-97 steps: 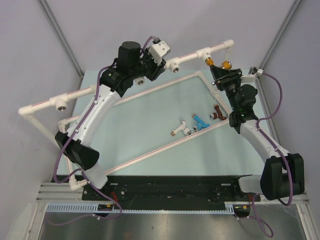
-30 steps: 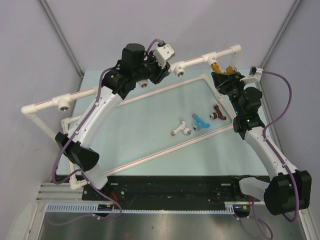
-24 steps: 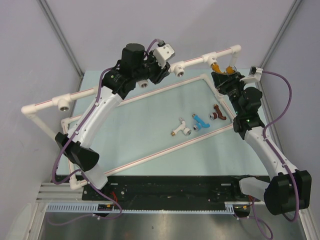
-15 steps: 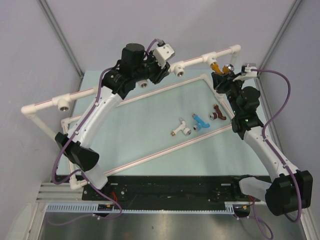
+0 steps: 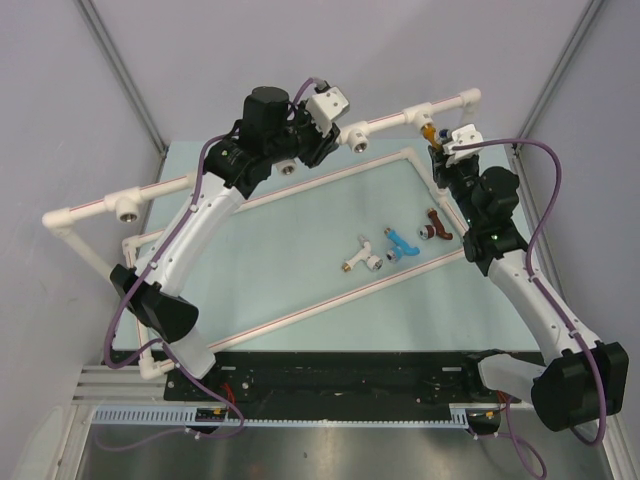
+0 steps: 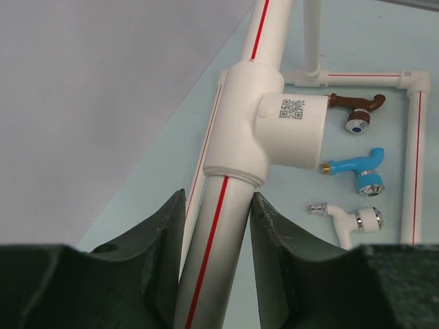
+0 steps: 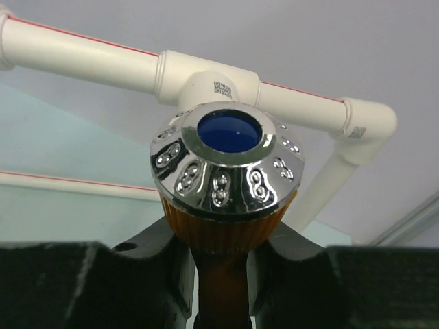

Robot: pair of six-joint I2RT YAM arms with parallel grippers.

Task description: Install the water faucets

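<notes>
My left gripper [image 5: 312, 140] is shut on the raised white pipe frame [image 5: 385, 119], just left of a T-socket; in the left wrist view the red-striped pipe [image 6: 219, 233] sits between my fingers [image 6: 154, 240] below the socket [image 6: 291, 130]. My right gripper [image 5: 442, 152] is shut on the orange faucet [image 5: 430, 130], held just below the frame's far-right T-socket [image 5: 417, 110]. In the right wrist view the orange faucet's chrome, blue-centred cap [image 7: 230, 161] stands above my jaws, with the socket [image 7: 206, 79] behind. The white [image 5: 362, 255], blue [image 5: 402, 243] and dark red-brown [image 5: 436, 226] faucets lie on the table.
The frame's lower pipes [image 5: 330, 170] rest on the pale green mat [image 5: 290, 250]. Another open T-socket [image 5: 125, 207] sits on the frame's left bar. Grey walls and metal posts [image 5: 120, 70] enclose the table. The three loose faucets also show in the left wrist view [image 6: 360, 171].
My right wrist has rolled round while gripping the orange faucet, its camera swinging from the right side to over the faucet. The left arm and frame have stayed still over the last second.
</notes>
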